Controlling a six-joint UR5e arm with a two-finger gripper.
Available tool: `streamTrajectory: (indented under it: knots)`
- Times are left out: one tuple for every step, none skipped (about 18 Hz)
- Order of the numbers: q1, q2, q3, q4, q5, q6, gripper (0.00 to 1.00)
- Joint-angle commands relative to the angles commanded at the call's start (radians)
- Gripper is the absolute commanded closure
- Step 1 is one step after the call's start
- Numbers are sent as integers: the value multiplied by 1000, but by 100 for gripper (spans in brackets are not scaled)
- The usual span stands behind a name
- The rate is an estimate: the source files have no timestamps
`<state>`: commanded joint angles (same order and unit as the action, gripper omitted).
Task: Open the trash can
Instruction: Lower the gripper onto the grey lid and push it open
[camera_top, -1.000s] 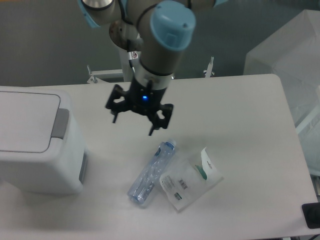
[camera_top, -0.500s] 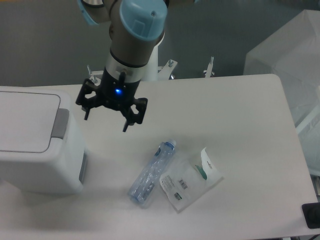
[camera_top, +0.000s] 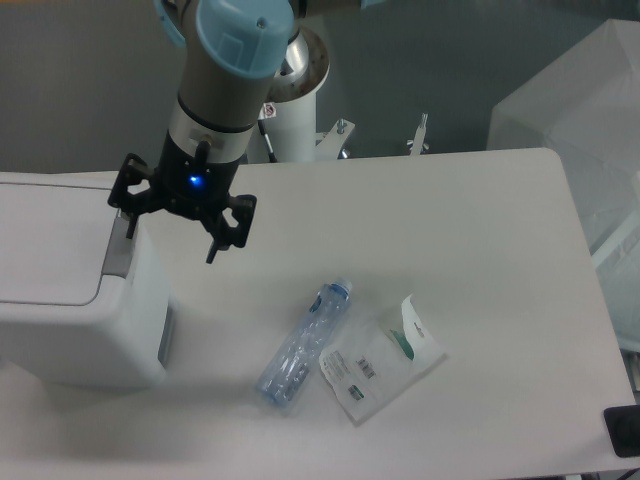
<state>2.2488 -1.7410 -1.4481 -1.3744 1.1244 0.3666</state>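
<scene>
The trash can (camera_top: 70, 290) is a large white boxy bin at the left edge of the table, its flat lid down. Its grey push tab (camera_top: 119, 255) sits at the lid's right edge and a grey slot (camera_top: 165, 335) shows on the side. My gripper (camera_top: 172, 240) hangs open just right of the bin's top corner, one fingertip (camera_top: 131, 227) over the push tab, the other (camera_top: 212, 255) out over the table. Nothing is between the fingers.
A clear plastic bottle (camera_top: 303, 343) with a blue cap lies on the table, with a flat white packet (camera_top: 382, 358) beside it on the right. A translucent covered object (camera_top: 580, 110) stands off the table's right edge.
The arm has swung left across the table, carrying the open gripper from above the bottle to the bin's right top edge. The bin, bottle and packet have not moved.
</scene>
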Motion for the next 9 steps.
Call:
streamTrajectory:
  knots:
    - [-2, -6, -2, 3, 0, 0, 0]
    - [-5, -9, -2, 6, 0, 0, 0]
    - [-9, -15, -2, 8, 2, 0, 0]
    - [-11, -18, -2, 8, 2, -2, 0]
    - [-12, -20, -3, 8, 2, 0, 0]
    - [-12, -20, -5, 8, 2, 0, 0]
    - [-11, -20, -5, 8, 2, 0, 0]
    - [-12, -20, -6, 8, 2, 0, 0]
    - [-12, -20, -6, 8, 2, 0, 0]
